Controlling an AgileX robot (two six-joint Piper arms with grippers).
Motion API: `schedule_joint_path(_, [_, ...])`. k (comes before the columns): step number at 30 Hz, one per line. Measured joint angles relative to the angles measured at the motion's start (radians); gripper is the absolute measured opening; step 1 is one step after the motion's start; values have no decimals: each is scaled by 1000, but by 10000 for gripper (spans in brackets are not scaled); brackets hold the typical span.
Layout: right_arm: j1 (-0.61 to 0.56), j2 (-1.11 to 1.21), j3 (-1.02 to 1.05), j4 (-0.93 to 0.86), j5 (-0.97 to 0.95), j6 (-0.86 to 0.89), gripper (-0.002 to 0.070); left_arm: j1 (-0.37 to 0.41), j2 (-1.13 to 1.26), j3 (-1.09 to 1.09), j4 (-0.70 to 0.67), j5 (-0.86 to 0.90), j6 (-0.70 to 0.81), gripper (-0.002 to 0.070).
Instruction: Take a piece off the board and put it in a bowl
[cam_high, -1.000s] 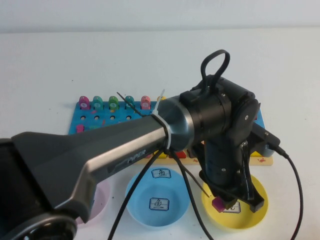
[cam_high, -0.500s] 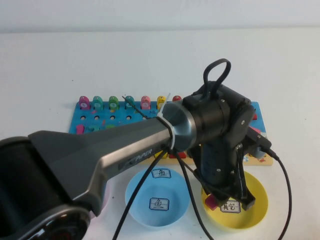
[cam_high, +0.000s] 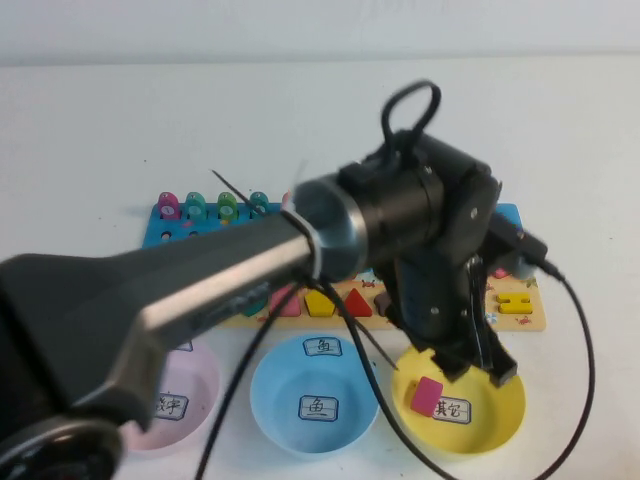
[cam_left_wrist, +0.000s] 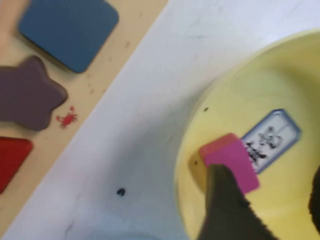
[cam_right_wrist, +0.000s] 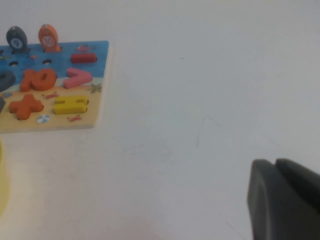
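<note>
The magenta-pink rectangular piece lies flat inside the yellow bowl, beside its white label. My left gripper hangs just above the bowl, open and empty, its fingers apart from the piece. In the left wrist view the piece lies in the bowl next to one dark finger. The board lies behind the bowls, largely hidden by the left arm. My right gripper is shut and empty over bare table, right of the board.
A blue bowl and a pink bowl stand left of the yellow one, in front of the board. Black cables hang from the left arm over the bowls. A blue square and a purple star sit in the board.
The left gripper held the pink piece over the yellow bowl; it has opened and lifted a little, and the piece now lies in the bowl.
</note>
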Motion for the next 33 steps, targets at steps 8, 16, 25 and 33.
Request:
schedule_joint_path(8, [0,0,0,0,0,0,-17,66,-285,117,3,-84,2,25])
schedule_joint_path(16, [0,0,0,0,0,0,-17,226,-658,494,10,-290,2,-1])
schedule_joint_path(25, [0,0,0,0,0,0,-17,261,-1161,988,9,-659,0,-2])
schedule_joint_path(33, [0,0,0,0,0,0,-17,261,-1493,1225,19,-729,0,-2])
